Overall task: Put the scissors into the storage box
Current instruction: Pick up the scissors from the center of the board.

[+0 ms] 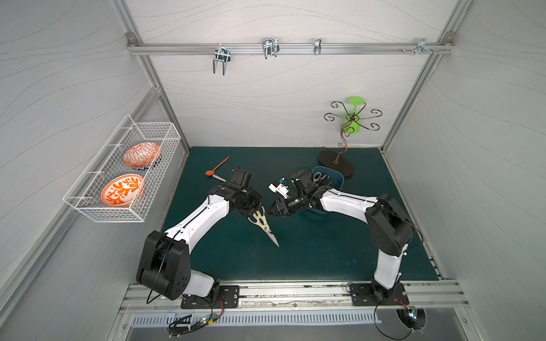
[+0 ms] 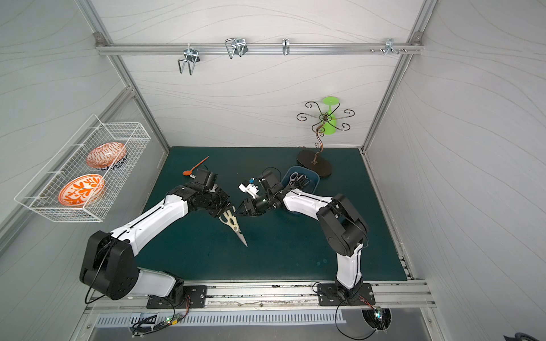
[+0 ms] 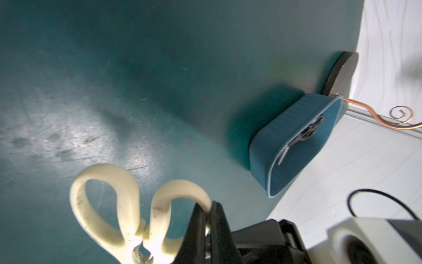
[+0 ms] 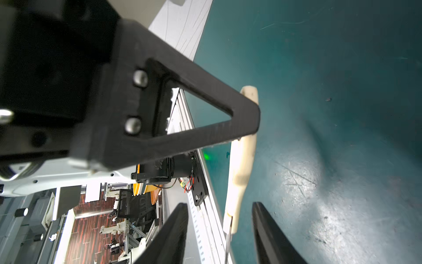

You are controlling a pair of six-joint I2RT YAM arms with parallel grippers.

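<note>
left end effector (image 3: 208,206) pinches one loop of the cream-handled steel kitchen shears (image 3: 131,205); right end effector (image 4: 219,210), jaws parted and empty, hangs beside them.

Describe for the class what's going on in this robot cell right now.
The left gripper is shut on one handle loop of the cream-handled shears, mid-mat. The right gripper, jaws open, faces those shears closely, seemingly ready to take them. The dark blue storage box behind the right arm already holds several black-handled scissors.
</note>
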